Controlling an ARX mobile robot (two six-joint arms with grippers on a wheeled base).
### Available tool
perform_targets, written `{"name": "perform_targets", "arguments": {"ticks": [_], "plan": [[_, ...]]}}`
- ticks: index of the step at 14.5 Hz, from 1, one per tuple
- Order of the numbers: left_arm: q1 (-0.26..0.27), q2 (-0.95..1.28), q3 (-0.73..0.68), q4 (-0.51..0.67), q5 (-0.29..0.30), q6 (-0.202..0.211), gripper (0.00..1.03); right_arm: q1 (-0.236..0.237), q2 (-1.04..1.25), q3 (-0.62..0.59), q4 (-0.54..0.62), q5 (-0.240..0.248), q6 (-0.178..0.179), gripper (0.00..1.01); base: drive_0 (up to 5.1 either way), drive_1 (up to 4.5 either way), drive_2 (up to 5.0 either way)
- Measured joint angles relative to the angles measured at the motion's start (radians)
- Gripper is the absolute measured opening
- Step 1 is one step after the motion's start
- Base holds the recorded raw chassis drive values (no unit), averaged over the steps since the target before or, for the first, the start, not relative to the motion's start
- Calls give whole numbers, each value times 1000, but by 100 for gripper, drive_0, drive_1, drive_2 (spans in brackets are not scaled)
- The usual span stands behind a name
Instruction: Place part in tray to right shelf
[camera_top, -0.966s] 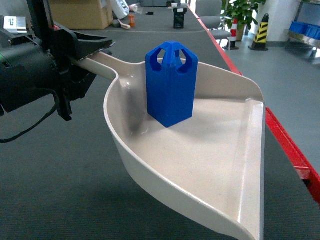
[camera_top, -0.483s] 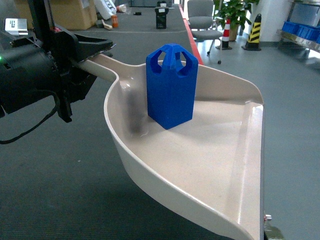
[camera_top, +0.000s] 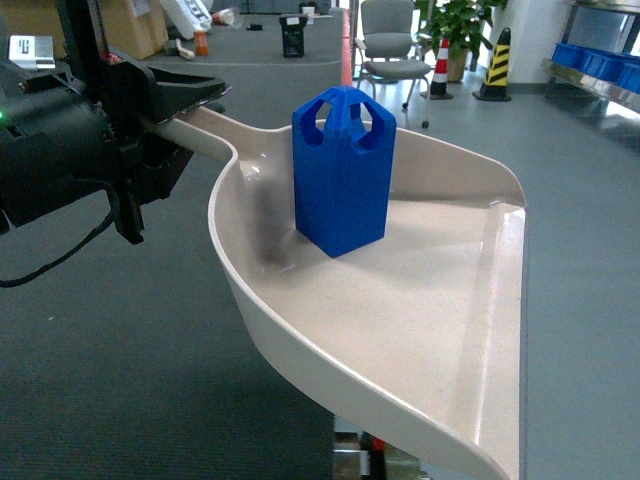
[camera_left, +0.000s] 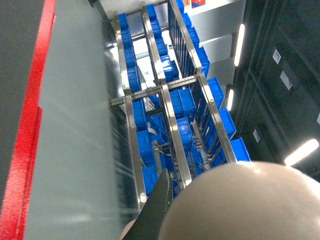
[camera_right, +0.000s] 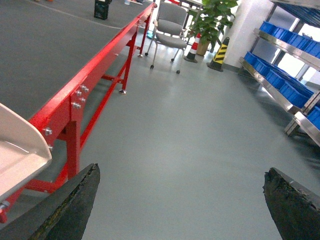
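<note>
The blue part (camera_top: 342, 170) stands upright in the back of the beige tray (camera_top: 430, 330), which hangs in the air in front of me. At the upper left of the head view my left gripper (camera_top: 180, 105) is shut on the tray's handle (camera_top: 200, 135). The left wrist view shows one dark finger (camera_left: 159, 210) against the beige handle (camera_left: 240, 205). My right gripper (camera_right: 181, 172) is open over bare grey floor, with the tray's lip (camera_right: 20, 145) to its left. The steel right shelf (camera_right: 280, 65) with blue crates stands far off at the right.
A red-framed table (camera_right: 100, 75) with a dark top runs along the left. A grey chair (camera_right: 167, 25), a potted plant (camera_right: 210, 20) and a yellow-black cone (camera_right: 220, 50) stand at the far end. Steel racks of blue crates (camera_left: 165, 115) fill the left wrist view.
The background in the head view has slid left: the red table edge has left the right side and grey floor shows there. Tray, part and left gripper keep the same places in view.
</note>
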Motion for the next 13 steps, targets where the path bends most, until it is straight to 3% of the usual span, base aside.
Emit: {"name": "perform_targets", "arguments": {"ticks": [13], "plan": [[-4, 0, 0, 0, 2, 0, 13, 0, 0, 0, 0, 0, 0, 98, 502, -244, -244]]}}
